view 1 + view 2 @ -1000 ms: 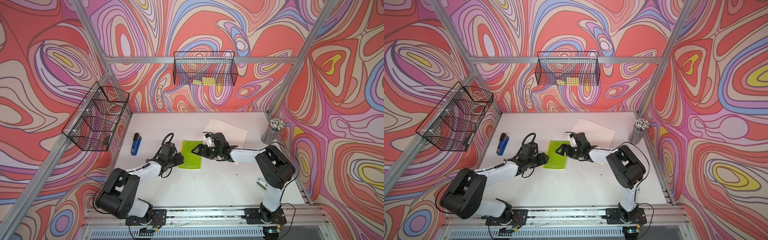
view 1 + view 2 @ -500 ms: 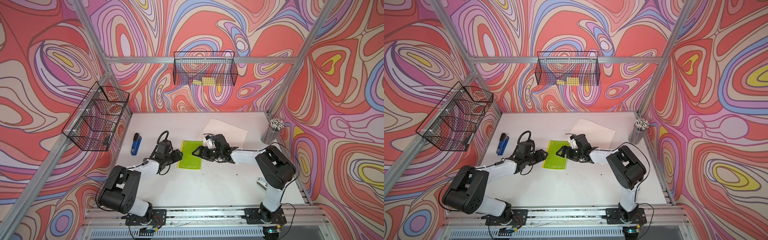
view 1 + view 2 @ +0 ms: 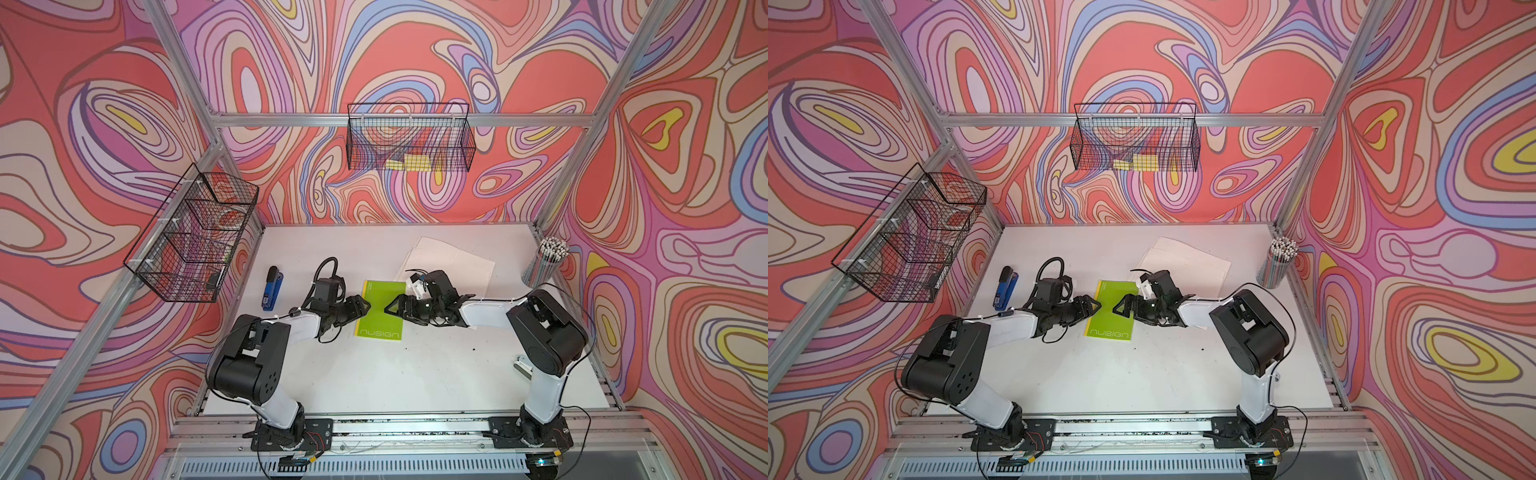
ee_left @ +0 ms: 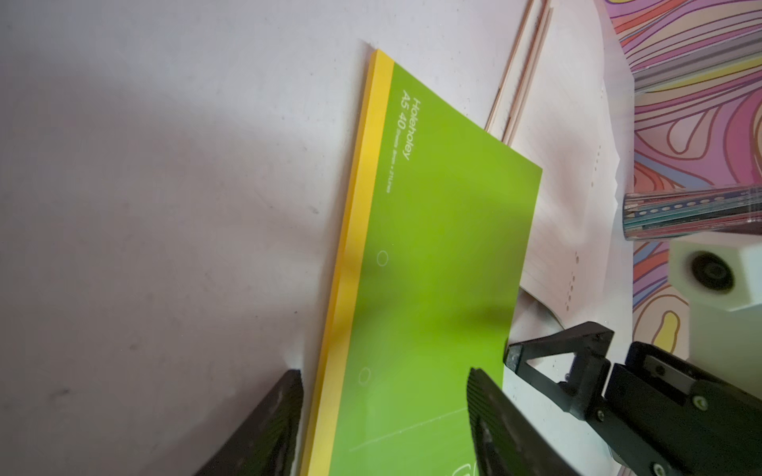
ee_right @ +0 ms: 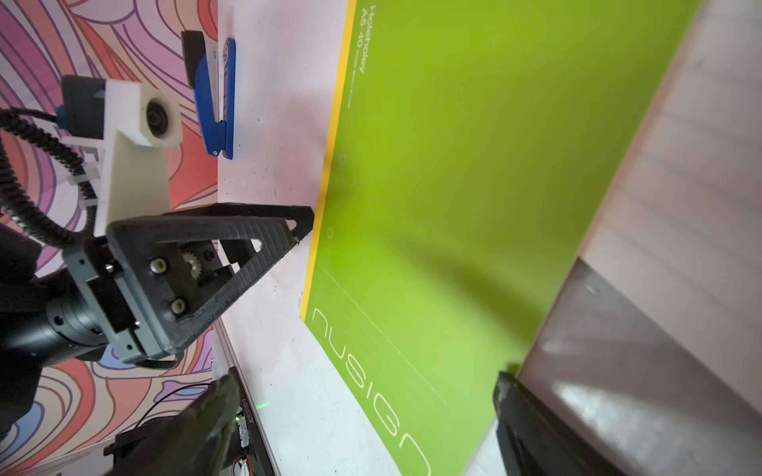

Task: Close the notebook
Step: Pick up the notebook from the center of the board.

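Green rectangular paper notebook (image 3: 380,324) mid white table (image 3: 374,382); blue metal stapler (image 3: 272,289) left of it; white loose paper sheets (image 3: 457,262) behind right

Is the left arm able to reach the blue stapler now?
Probably yes: the stapler lies on the table close beside the left gripper, which is open and empty, with nothing between them.

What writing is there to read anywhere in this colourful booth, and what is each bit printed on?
"nusign": on the cover of the green notebook, near one short end.
"Holeholey": on the same cover, running along the yellow spine strip.
"A5 40": right beside "Holeholey", along the same strip.
Fine print following "A5 40": too small to read.
Small label by the wires, seen in the right wrist view: too blurred to read.
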Controlling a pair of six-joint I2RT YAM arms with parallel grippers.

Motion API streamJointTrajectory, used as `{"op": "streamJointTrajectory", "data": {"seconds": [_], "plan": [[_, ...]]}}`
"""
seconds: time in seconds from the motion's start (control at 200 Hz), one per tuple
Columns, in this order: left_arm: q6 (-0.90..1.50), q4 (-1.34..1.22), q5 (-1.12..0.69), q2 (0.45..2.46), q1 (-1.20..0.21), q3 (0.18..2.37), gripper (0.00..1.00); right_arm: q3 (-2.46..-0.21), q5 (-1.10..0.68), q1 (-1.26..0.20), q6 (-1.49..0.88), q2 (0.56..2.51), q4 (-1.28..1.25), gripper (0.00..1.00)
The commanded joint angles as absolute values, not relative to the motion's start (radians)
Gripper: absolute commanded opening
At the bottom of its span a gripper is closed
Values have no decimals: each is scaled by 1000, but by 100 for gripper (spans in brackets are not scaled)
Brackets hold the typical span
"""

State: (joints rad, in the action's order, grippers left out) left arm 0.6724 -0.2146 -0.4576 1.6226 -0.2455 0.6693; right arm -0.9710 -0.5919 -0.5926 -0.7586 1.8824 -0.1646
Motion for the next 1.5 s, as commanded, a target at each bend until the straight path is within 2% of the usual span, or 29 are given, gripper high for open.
{"op": "streamJointTrajectory", "data": {"seconds": [0.0,0.336,0.561,0.836,1.027,1.332,1.497], "plan": [[653,-174,-504,1660,-232,703,66,-979,-589,-598,-740,1917,-132,98],[697,-361,-652,1718,-210,630,61,-982,-592,-599,-742,1937,-126,98],[693,-488,-701,1697,-210,564,47,-982,-596,-599,-746,1956,-136,98],[697,-615,-751,1661,-209,487,44,-971,-588,-598,-747,1995,-156,98],[660,-542,-735,1622,-209,503,33,-976,-586,-599,-748,2003,-152,99],[642,-496,-721,1607,-210,545,0,-980,-598,-599,-741,1993,-164,98],[635,-450,-717,1581,-209,572,0,-970,-633,-599,-747,1954,-242,98]]}}
